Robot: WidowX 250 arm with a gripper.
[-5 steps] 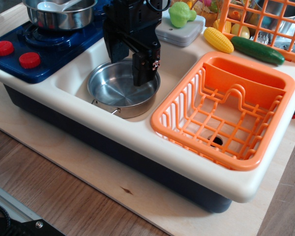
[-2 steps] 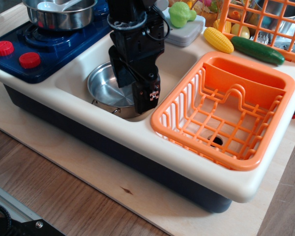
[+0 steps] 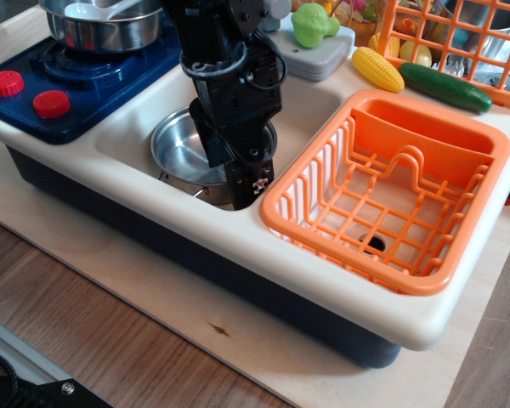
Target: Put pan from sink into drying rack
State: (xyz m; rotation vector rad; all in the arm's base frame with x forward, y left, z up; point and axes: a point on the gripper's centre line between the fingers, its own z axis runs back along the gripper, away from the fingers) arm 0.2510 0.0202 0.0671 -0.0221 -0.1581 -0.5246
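Dark wood-grain table (image 3: 93,314), pale plywood board (image 3: 238,340) lying on it, toy kitchen unit (image 3: 238,246) on the board

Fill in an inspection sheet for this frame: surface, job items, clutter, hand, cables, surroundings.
Surface: cream-white plastic toy sink, on a pale wooden board.
Job items: shallow shiny steel pan lies in the sink; orange slatted plastic drying rack holds no dishes.
Clutter: deep steel pot on the blue toy stove; toy corn, cucumber.
Hand: black hand low at the pan's near right rim; grip cannot be judged.
Cables: black cable on the arm.
Surroundings: orange wire basket behind.
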